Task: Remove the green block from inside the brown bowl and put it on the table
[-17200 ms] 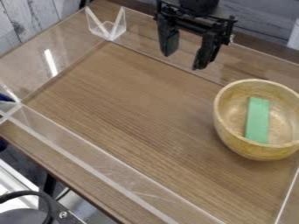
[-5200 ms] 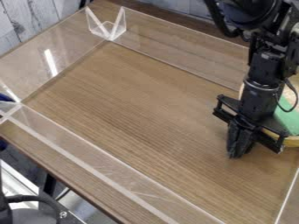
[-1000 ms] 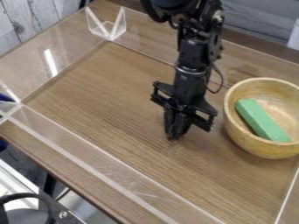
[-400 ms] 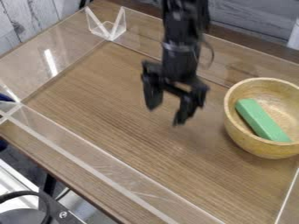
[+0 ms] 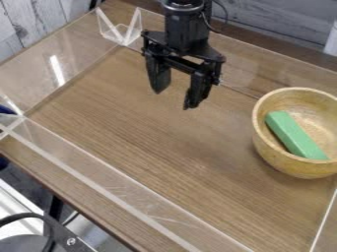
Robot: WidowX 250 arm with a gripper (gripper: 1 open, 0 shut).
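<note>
One green block (image 5: 297, 135) — inside brown bowl (image 5: 281, 105).

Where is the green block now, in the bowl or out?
In: the green block lies inside the brown bowl.

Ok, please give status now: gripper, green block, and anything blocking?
Gripper open, empty, above table. Green block inside brown bowl. Nothing in the way.

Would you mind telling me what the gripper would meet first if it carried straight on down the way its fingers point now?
Most likely bare table. The gripper, open and empty, points down over wood left of the brown bowl; the green block lies inside that bowl. Depth from one view is uncertain.
</note>
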